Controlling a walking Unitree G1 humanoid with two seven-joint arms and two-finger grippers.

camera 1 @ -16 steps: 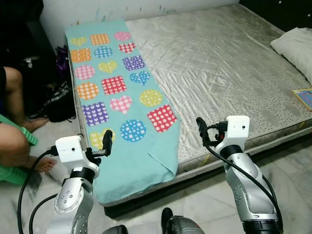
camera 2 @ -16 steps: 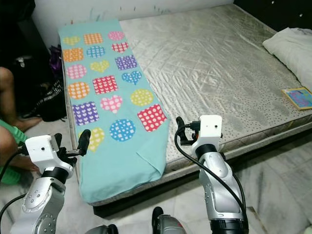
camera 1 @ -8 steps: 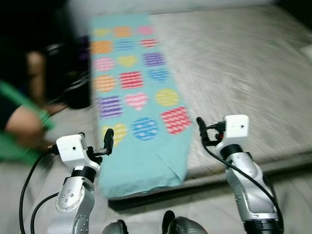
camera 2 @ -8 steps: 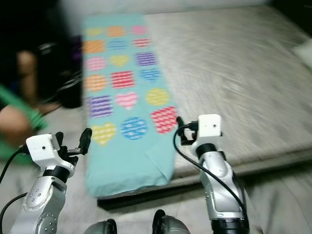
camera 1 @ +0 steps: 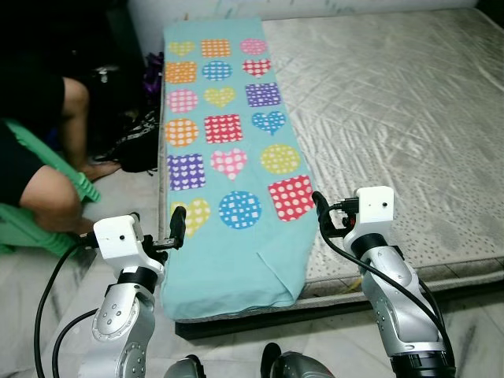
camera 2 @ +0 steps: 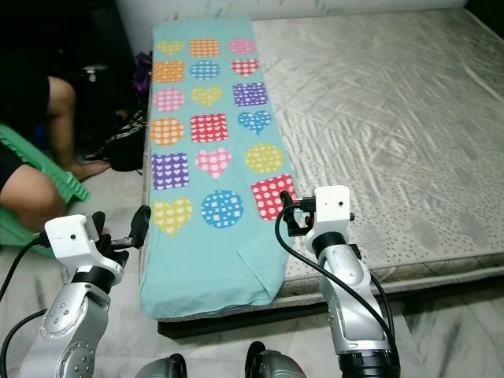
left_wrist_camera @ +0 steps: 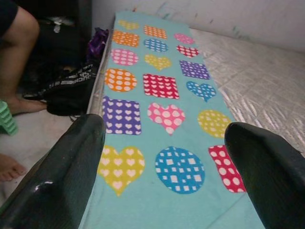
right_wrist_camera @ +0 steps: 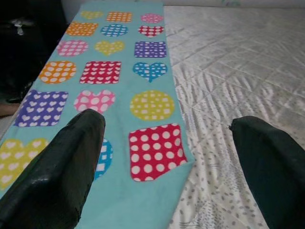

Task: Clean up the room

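Two-thirds of the scene is the grey quilted mattress (camera 1: pixel 394 118), low on a pale tiled floor (camera 2: pixel 457 331). Along the mattress's left edge lies the teal patterned blanket (camera 1: pixel 228 150), its end draping over the foot. Beside that edge sits a person (camera 1: pixel 39 157), risking a bump. Left gripper (left_wrist_camera: pixel 167 157) and right gripper (right_wrist_camera: pixel 167 162) are spread, empty.

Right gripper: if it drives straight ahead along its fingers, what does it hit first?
Most likely the teal patterned blanket on the mattress. The right gripper, fingers open, points along the blanket's edge near the red dotted square. Nothing stands between them, though depth is hard to judge.
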